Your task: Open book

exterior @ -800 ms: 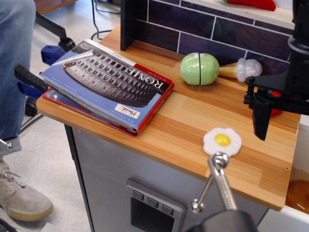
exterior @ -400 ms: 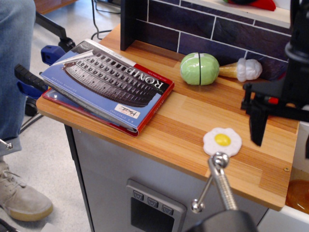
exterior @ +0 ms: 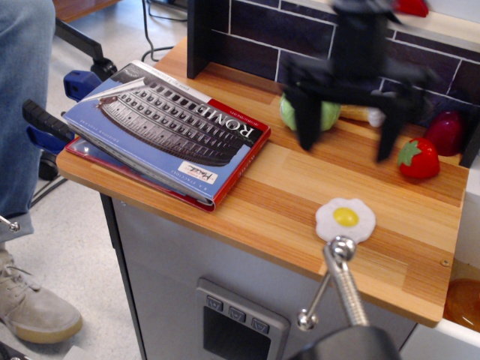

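While the book (exterior: 166, 129) lies shut at the left end of the surface (exterior: 285, 202), its near corner reaching the front edge, the hand (exterior: 346, 139) has swung from the right end toward the middle within the last second. It now hangs over the back-middle part of the surface, in front of the green ball-shaped toy (exterior: 309, 111), and shows motion blur, so it is moving fast. Its two fingers (exterior: 306, 124) point down and stand wide apart with nothing between them: released, empty.

Change noted: 0.8 s ago the hand covered the right back area; with it gone from there, a strawberry (exterior: 417, 159) and a dark red item (exterior: 447, 132) near the right back corner show. The fried egg toy (exterior: 345, 218) near the front edge and the book sit exactly where they were. The cover is blue with the grey Colosseum picture and "ROME" in white; a red layer shows under it along the near and right edges.

Judgement: approach phase only, no contact with the book yet. The hand is still well apart from the cover's right edge, which faces it. The left edge looks like the likely place to lift, since the cover already stands up slightly there. Risk: a flat, thin cover may slip off the fingers, or the whole book may slide toward the left edge.
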{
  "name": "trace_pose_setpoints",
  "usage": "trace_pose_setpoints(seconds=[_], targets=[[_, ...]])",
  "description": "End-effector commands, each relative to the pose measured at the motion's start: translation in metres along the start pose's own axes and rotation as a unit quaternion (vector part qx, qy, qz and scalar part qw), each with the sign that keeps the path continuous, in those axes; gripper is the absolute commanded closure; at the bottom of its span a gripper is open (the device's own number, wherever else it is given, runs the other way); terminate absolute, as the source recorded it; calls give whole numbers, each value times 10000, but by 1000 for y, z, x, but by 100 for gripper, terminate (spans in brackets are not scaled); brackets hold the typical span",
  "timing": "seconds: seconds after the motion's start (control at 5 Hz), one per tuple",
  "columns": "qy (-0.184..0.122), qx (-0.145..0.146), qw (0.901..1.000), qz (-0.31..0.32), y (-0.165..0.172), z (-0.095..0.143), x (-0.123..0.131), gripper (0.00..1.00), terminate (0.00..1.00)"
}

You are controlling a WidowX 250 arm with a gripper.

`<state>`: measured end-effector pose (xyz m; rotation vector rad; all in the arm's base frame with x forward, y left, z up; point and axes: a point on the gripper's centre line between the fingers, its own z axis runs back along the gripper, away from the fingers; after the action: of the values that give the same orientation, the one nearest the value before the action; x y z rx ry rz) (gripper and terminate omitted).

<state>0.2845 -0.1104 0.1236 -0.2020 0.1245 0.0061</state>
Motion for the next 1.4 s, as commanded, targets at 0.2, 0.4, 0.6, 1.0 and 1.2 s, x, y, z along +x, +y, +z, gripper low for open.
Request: trace_pose_setpoints(seconds=[0.2,0.4,0.6,1.0,1.2], targets=[[-384,432,9975,-404,126,51,0,0,0],[-463,470,9966,-494,176,55,-1,0,0],[-600,488,9960,-450,219,51,7,0,0],[-674,215,9971,272,257,35,23,0,0],[-727,440,9952,493,262,28,27,0,0]])
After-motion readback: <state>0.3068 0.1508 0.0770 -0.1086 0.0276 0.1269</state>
